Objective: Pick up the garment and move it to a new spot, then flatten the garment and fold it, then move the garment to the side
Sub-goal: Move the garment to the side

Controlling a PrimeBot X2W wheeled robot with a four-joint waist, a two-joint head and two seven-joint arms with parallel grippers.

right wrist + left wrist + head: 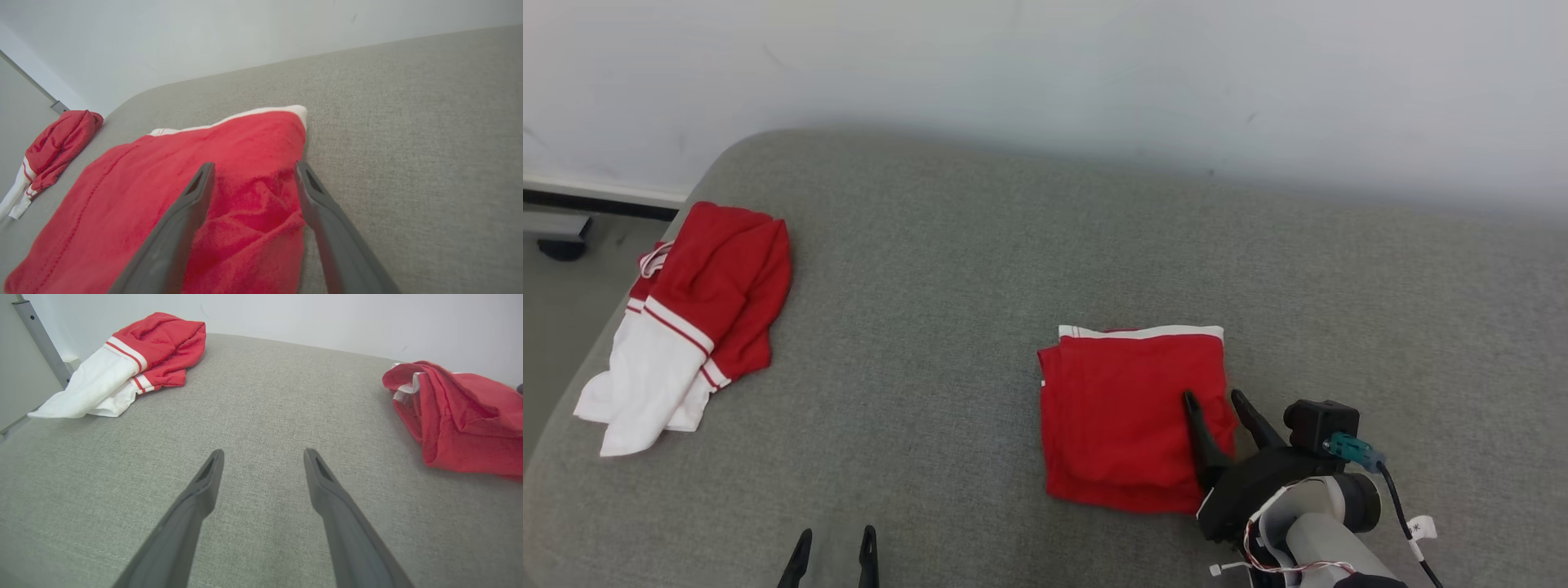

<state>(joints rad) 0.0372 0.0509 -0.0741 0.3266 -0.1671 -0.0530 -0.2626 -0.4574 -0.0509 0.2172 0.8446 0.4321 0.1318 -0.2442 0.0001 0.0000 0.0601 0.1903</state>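
Now we hold right gripper (pixel 1213 396) wide-jawed over the folded red garment (pixel 1119 408), left gripper (pixel 837 531) wide, empty, over grey cushion (pixel 947 327).

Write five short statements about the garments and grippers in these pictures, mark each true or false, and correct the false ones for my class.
1. The folded red garment lies on the grey surface. True.
2. The right gripper is shut on the folded red garment. False: its jaws stand open at that garment's right edge.
3. The left gripper is open over bare grey surface. True.
4. The red and white garment is folded into a neat square. False: it lies crumpled near the surface's left edge.
5. The two garments touch each other. False: bare grey surface separates them.
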